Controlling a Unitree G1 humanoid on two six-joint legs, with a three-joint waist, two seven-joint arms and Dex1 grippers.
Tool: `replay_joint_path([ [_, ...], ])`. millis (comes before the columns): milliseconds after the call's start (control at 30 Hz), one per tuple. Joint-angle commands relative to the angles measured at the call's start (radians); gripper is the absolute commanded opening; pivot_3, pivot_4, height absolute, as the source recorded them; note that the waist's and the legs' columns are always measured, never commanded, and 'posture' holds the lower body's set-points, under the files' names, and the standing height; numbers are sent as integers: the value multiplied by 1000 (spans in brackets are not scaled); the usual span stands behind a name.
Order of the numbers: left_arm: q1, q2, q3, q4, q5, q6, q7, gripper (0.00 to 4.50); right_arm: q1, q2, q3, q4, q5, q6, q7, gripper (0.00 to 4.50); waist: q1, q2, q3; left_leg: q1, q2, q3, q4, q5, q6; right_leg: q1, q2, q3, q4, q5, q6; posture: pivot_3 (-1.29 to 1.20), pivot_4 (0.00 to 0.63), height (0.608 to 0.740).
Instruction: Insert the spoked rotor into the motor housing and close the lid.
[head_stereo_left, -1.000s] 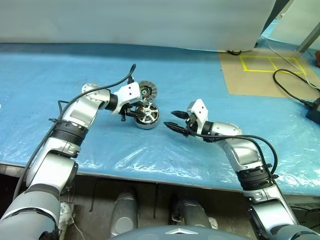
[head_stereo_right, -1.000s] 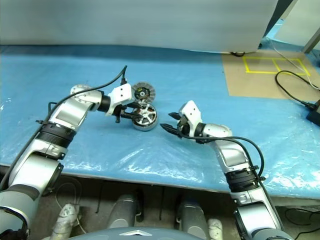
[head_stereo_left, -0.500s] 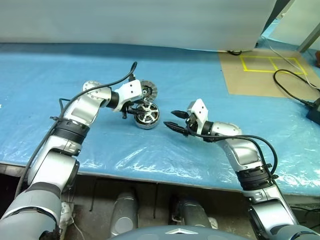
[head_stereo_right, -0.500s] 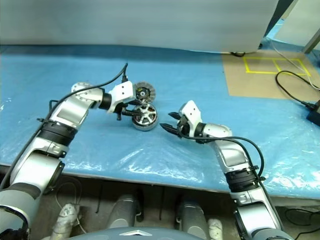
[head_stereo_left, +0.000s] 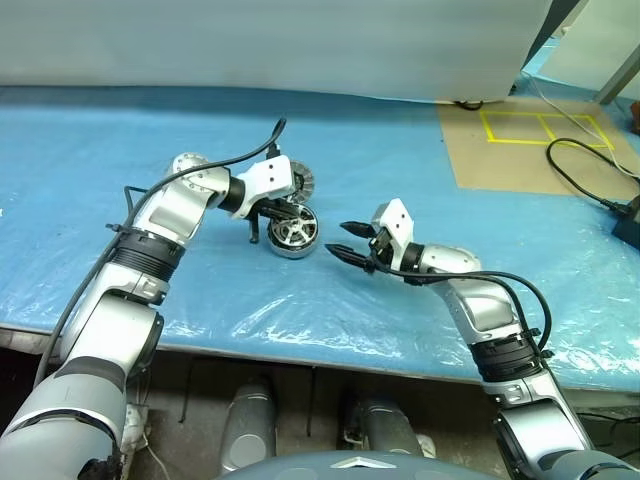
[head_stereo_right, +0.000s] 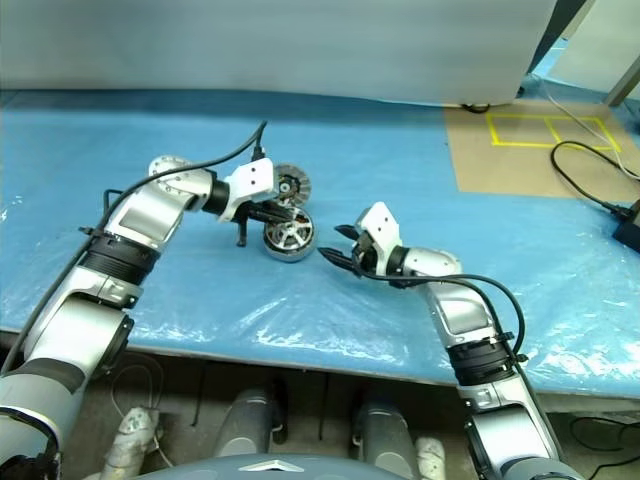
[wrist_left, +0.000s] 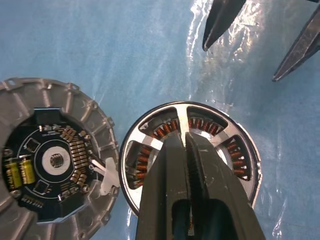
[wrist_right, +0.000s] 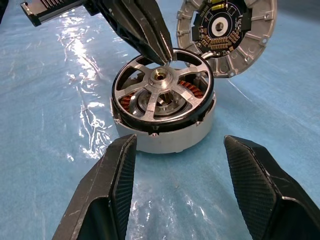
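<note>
The motor housing (wrist_right: 165, 139), a squat silver cylinder with copper windings, stands mid-table on the blue sheet. The spoked rotor (wrist_right: 161, 76), dark-rimmed with silver spokes, sits in its top. The lid (wrist_left: 30, 92), a ribbed grey disc with a circuit board on its upturned face, rests right against the housing's far side. My left gripper (wrist_left: 186, 137) is shut, its joined fingertips just over the rotor beside the hub, with nothing seen between them. My right gripper (head_stereo_left: 340, 240) stands open just right of the housing, pointing at it, empty.
A brown board (head_stereo_left: 520, 150) with yellow tape squares lies at the table's back right, with a black cable (head_stereo_left: 580, 175) running over it. Wrinkled plastic sheeting (head_stereo_left: 300, 310) covers the table up to its front edge.
My left gripper's fingers have closed and its wrist has shifted slightly right over the rotor. The right arm, housing and lid have not moved.
</note>
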Motion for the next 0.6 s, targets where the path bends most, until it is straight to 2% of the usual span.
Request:
replay_joint_path([
  [33, -32, 7, 11, -40, -6, -2, -2, 502, 2, 3, -2, -3, 4, -24, 2, 2902, 0, 0, 0, 0, 0, 0, 0, 0, 0, 0, 0, 0, 0, 0, 0, 0, 150, 740],
  [67, -39, 3, 8, -23, 9, -2, 19, 665, 3, 3, -2, -2, 4, -26, 2, 2902, 0, 0, 0, 0, 0, 0, 0, 0, 0, 0, 0, 0, 0, 0, 0, 0, 150, 740],
  [167, -46, 4, -15, -3, 40, 1, 26, 1623, 4, 3, 1, 2, 4, -32, 3, 2902, 0, 0, 0, 0, 0, 0, 0, 0, 0, 0, 0, 0, 0, 0, 0, 0, 150, 740],
  [333, -60, -7, -15, -48, 5, 87, -32, 1623, 2, 4, 3, 7, 3, -36, 2, 2902, 0, 0, 0, 0, 0, 0, 0, 0, 0, 0, 0, 0, 0, 0, 0, 0, 150, 740],
  [500, -111, -37, -41, -6, 41, 140, -11, 1623, 5, 6, 8, 17, -4, -44, 1, 2902, 2, 0, 0, 0, 0, 0, 0, 0, 0, 0, 0, 0, 0, 0, 0, 0, 150, 740],
  [600, -125, -41, -76, 47, 92, 107, 19, 1623, 7, 11, 12, 23, -8, -50, -3, 2902, 2, 0, 0, 0, 0, 0, 0, 0, 0, 0, 0, 0, 0, 0, 0, 0, 150, 740],
])
